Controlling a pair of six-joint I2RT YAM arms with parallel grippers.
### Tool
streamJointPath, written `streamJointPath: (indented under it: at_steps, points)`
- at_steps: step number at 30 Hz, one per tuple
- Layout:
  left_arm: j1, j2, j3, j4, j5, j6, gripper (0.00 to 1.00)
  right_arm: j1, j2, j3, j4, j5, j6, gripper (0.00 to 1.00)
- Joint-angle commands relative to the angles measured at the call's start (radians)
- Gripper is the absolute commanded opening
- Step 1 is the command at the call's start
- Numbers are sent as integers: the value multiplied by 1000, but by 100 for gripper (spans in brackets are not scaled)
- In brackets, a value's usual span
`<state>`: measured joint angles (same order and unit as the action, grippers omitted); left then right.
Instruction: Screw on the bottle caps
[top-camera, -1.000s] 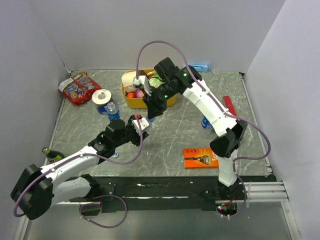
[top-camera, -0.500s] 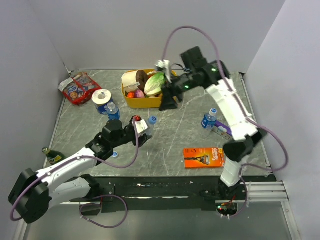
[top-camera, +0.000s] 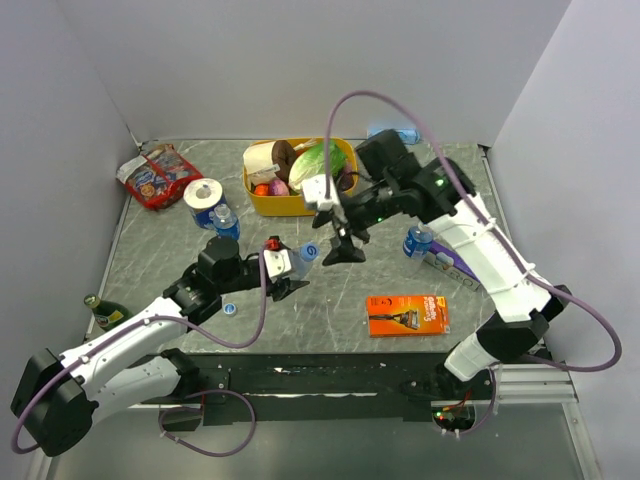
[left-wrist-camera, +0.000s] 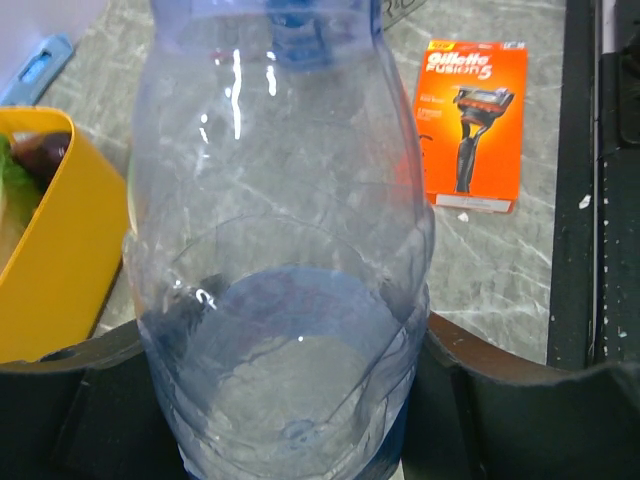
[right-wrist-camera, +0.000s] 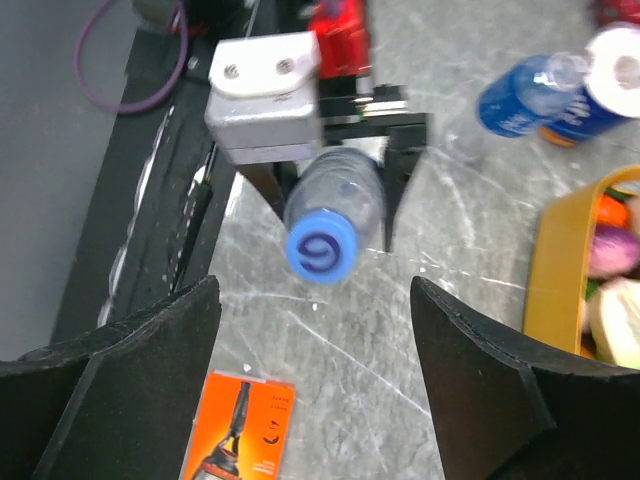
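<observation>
From where I stand, the left arm (top-camera: 130, 335) lies low and long over the bench (top-camera: 330, 300), reaching from its base at the near left corner toward the middle. Its left gripper (top-camera: 285, 268) is clamped around the body of a clear bottle (left-wrist-camera: 280, 250), which it holds lifted and tilted, neck pointing toward the other arm. A blue cap (right-wrist-camera: 322, 250) sits on the bottle's mouth; I cannot tell how tightly.

The right arm (top-camera: 480, 245) rises from the near right corner, arches high toward the back, then bends down and left, so its wrist faces the bottle's neck. The right gripper (top-camera: 346, 252) has its fingers spread wide with nothing between them, and the cap is just ahead of the fingertips.

A second bottle (top-camera: 225, 220) stands at the left beside a white roll (top-camera: 205, 195), and a third bottle (top-camera: 418, 240) is under the right arm. A loose cap (top-camera: 230, 308) lies on the bench beside the left arm. An orange razor pack (top-camera: 405, 315) lies near the front edge, and a yellow tub (top-camera: 262, 203) sits at the back.
</observation>
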<state>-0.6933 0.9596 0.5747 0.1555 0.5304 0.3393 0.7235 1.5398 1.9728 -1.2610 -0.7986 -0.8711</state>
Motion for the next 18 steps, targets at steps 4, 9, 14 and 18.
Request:
streamJointPath:
  at_steps: [4,9,14,18]
  points:
    - [-3,-18,74,-7,72,26,1,76,0,-12,51,42,-71,81]
    - [-2,-24,76,-11,72,21,1,80,14,-6,74,33,-31,73]
    - [-3,-28,74,4,63,6,1,83,31,-12,89,45,-5,65]
    - [-5,-32,73,13,54,-3,1,83,31,-35,112,50,9,60]
